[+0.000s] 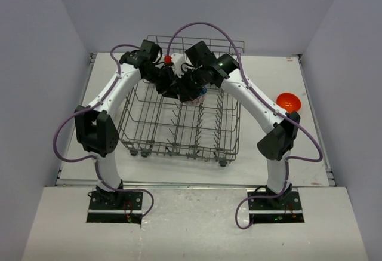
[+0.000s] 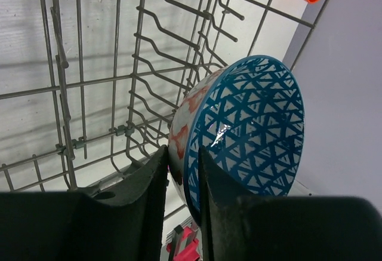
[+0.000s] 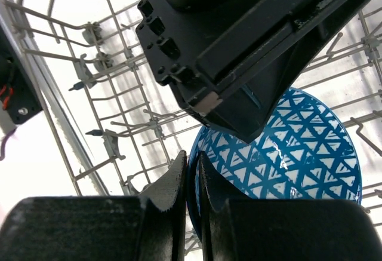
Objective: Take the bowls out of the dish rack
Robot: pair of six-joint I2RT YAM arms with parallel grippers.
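Left gripper [image 2: 182, 171] is clamped on one rim: a single bowl, blue-and-white inside [image 2: 250, 129], red-patterned outside. Right gripper [image 3: 191, 177] pinches the blue rim too. The bowl is held on edge over the dish rack [image 1: 173, 147], toward the table's far edge. Step, as judged: extraction. Next move needs the right gripper to let go, leaving the bowl to the left one.

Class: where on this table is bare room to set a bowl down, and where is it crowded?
Free: the table strip between the dish rack and the near edge; the far right corner beyond the orange bowl. Crowded: over the rack's far middle, where the left gripper and right gripper pinch the blue-patterned bowl.
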